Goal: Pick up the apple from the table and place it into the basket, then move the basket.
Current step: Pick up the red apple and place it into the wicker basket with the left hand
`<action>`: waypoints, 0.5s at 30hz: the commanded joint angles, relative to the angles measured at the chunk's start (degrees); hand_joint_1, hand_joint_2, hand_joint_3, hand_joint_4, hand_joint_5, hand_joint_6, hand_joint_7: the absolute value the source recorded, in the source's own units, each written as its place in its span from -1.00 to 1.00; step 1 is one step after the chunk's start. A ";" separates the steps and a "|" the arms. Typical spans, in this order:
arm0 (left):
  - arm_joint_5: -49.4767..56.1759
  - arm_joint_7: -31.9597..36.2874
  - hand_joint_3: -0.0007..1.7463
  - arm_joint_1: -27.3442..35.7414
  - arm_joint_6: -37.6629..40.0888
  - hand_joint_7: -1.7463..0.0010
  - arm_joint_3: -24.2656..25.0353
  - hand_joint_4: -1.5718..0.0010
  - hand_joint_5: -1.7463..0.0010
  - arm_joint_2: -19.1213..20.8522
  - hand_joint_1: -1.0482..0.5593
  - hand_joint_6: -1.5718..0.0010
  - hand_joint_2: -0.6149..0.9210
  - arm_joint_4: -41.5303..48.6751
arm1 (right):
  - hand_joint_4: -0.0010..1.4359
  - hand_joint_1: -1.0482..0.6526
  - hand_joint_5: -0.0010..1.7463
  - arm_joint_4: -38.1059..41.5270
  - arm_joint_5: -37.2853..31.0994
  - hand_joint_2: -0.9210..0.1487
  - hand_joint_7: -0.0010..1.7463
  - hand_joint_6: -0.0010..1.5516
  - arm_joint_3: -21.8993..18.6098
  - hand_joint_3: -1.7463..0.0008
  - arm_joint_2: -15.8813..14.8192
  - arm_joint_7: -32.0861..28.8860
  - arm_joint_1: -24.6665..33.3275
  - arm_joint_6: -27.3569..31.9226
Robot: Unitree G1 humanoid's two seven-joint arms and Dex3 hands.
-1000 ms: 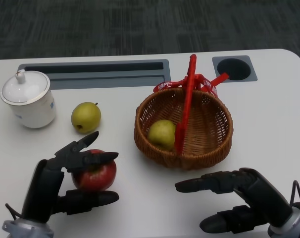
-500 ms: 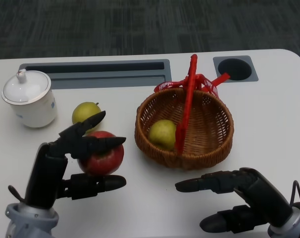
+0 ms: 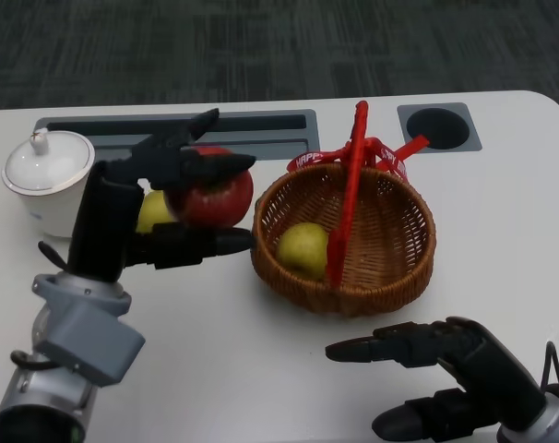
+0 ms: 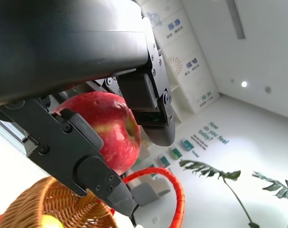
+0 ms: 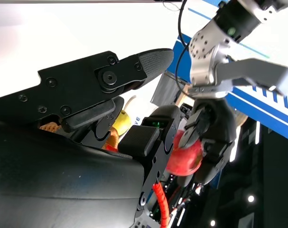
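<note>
1. My left hand (image 3: pixel 141 217) holds the red apple (image 3: pixel 211 196) off the table, fingers (image 3: pixel 206 168) wrapped over its top and another beneath it; from the left wrist the apple (image 4: pixel 108 128) fills the space between my black fingers (image 4: pixel 82 156).
2. The apple hangs just left of the wicker basket (image 3: pixel 399 268), close to its left rim but not over the bowl.
3. My right hand (image 3: pixel 446 374) hovers low at the near right, holding nothing, fingers (image 3: pixel 381 349) stretched leftward and apart from the lower one.
4. The basket sits right of centre on the white table (image 3: pixel 501 203). Its red handle (image 3: pixel 349 185) arches upright from the far rim to the near rim, splitting the opening, with a red ribbon (image 3: pixel 339 154) tied near its far end.
5. A yellow-green pear (image 3: pixel 303 249) already lies inside the basket, in the left half, just beside the handle's near foot.
6. Another yellow-green fruit (image 3: pixel 153 210) rests on the table, largely hidden behind my left hand.
7. A white lidded cup (image 3: pixel 44 180) stands at the far left, well apart from the basket.
8. Along the far side of the table runs a grey recessed tray (image 3: pixel 261 129), and a round dark hole (image 3: pixel 439 126) sits beyond the basket to the right.
</note>
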 commanded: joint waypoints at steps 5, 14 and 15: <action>-2.68 -5.05 -1.00 -9.58 0.87 1.00 -0.31 -0.59 0.99 -3.53 0.25 -0.44 0.83 10.10 | 0.30 -0.37 -1.00 -2.62 1.54 -1.00 -1.00 0.08 0.48 0.99 -0.53 -0.38 1.40 -0.93; -3.77 -8.28 -0.99 -16.93 5.12 1.00 0.55 -0.55 1.00 -8.74 0.22 -0.41 0.84 21.70 | 0.29 -0.37 -1.00 -8.36 0.79 -0.98 -1.00 0.08 0.70 1.00 -0.86 -1.89 3.78 1.35; -3.87 -8.65 -0.99 -17.55 5.56 1.00 0.65 -0.55 1.00 -9.19 0.21 -0.41 0.85 22.93 | 0.29 -0.37 -1.00 -8.81 0.65 -0.98 -1.00 0.08 0.69 1.00 -0.89 -2.05 3.99 1.40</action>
